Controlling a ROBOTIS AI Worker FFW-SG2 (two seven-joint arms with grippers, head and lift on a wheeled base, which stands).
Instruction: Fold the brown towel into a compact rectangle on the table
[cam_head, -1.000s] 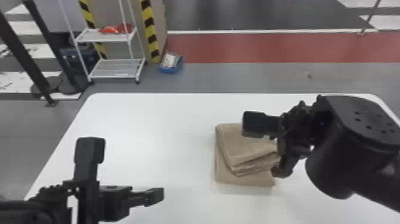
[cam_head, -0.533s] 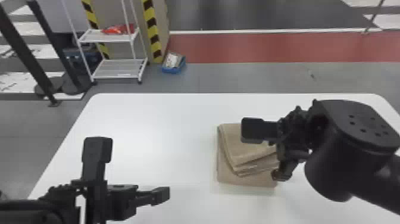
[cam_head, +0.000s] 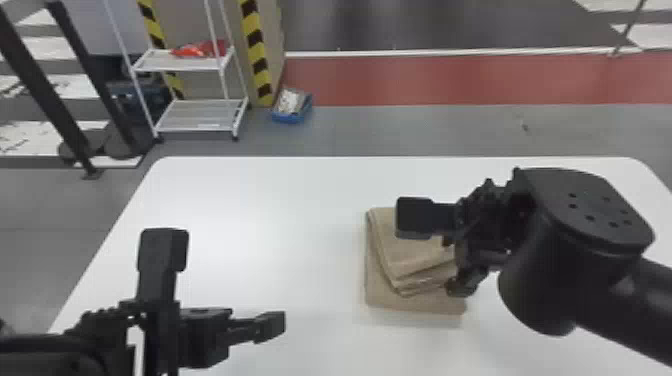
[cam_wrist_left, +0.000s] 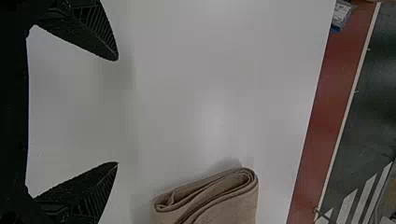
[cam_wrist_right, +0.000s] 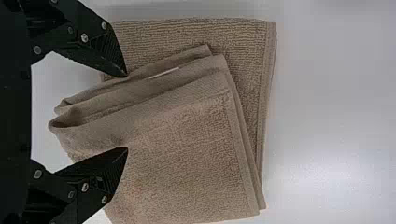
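Observation:
In the head view my right gripper is over the brown towel, hiding its right part. The towel lies folded in layers on the white table, its upper layers askew on a flat lower one. My left gripper stands apart, left of the towel, open and holding nothing. The right wrist view has the right gripper open, fingertips over the folded edges of the towel. From the left wrist view, the left gripper is spread above bare table, and the towel shows rolled folds at its edge.
The white table reaches beyond the towel on its left and far sides. Behind it on the floor stand a white shelf rack and a blue bin, with black posts at the far left.
My left gripper has shifted slightly rightward in the head view. The right gripper stays over the towel, with little visible movement, and the towel's folds look the same.

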